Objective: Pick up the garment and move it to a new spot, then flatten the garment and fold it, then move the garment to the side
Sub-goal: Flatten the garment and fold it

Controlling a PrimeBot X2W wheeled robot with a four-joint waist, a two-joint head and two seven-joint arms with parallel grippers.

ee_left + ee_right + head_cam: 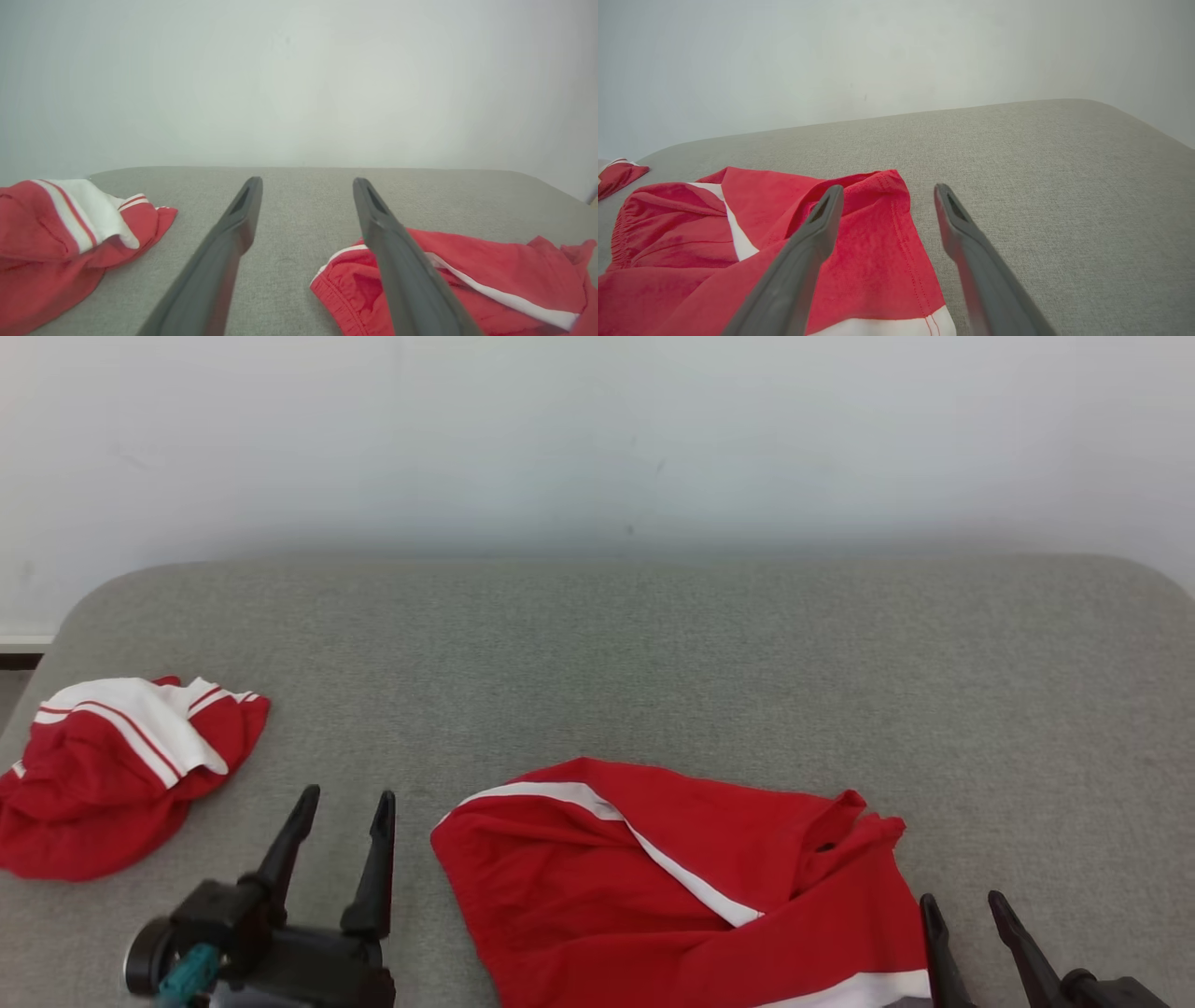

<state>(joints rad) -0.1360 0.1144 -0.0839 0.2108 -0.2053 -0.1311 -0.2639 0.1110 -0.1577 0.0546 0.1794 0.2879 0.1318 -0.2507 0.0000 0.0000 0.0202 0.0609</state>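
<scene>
— Since the garment (672, 887) lies slack and rumpled at the near edge of the padded surface (653, 653), a little right of the middle, how do you reckon it will handle?
— Light and limp, I'd say. It is thin red cloth with white stripes, sure to sag and bunch once lifted. I'd take the gathered waistband on its left side and the stitched hem on its right, where the cloth is doubled and less likely to slip out.
— And the grippers?
— The left gripper (345, 795) sits just left of the garment, the right gripper (962, 898) at its right border. Both have their fingers spread and hold nothing.
— Anything else about?
— A second red-and-white garment (112, 775) is crumpled near the left edge, well apart. The surface is grey, woven and soft-looking, with rounded far corners, so cloth may drag on it rather than slide. Behind the far edge stands a plain pale wall (597, 429).
</scene>
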